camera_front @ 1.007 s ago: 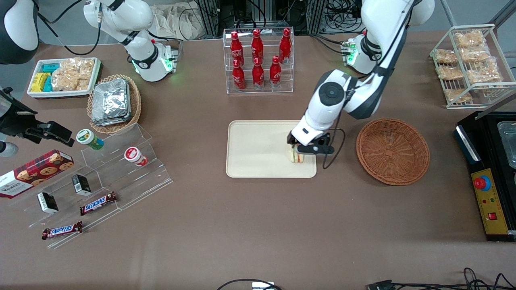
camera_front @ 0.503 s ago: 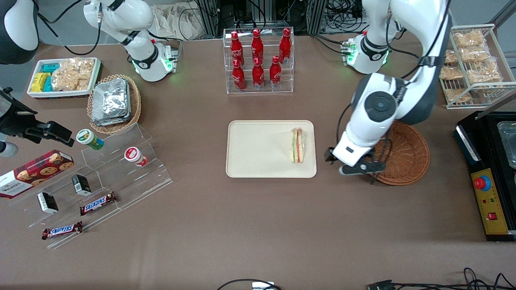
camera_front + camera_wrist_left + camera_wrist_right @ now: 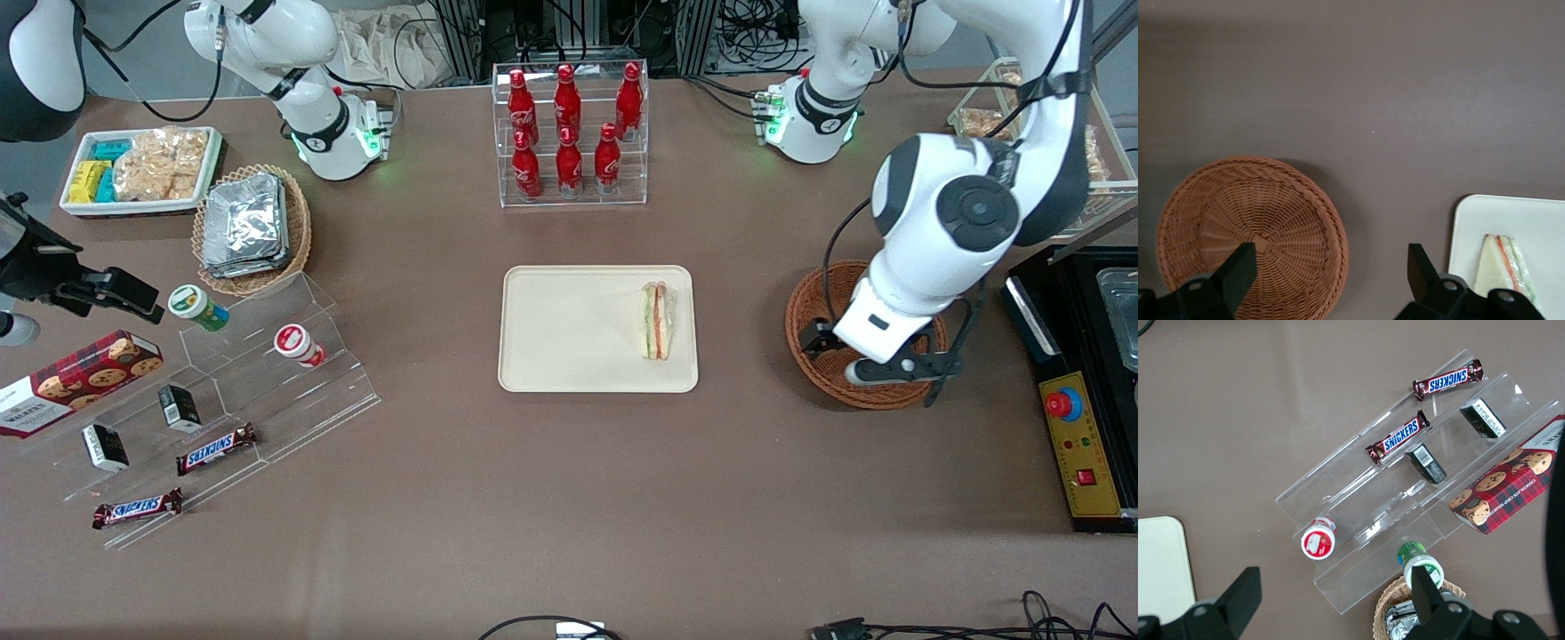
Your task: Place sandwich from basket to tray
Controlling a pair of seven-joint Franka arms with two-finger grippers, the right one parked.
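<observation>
Front view: the sandwich (image 3: 657, 321) rests delivered on the tray (image 3: 569, 356), while the gripper (image 3: 876, 360), fingers wide and empty, hovers above the basket (image 3: 813, 356).

The wrapped sandwich (image 3: 657, 322) is lying on the cream tray (image 3: 569, 331) at frame centre; the empty wicker basket (image 3: 813, 307) is sitting right of it.

One sandwich (image 3: 657, 321), one tray (image 3: 569, 329), one reddish basket (image 3: 822, 373), six cola bottles (image 3: 569, 124), two Snickers bars (image 3: 216, 448), one pincer (image 3: 876, 366) above the basket
</observation>
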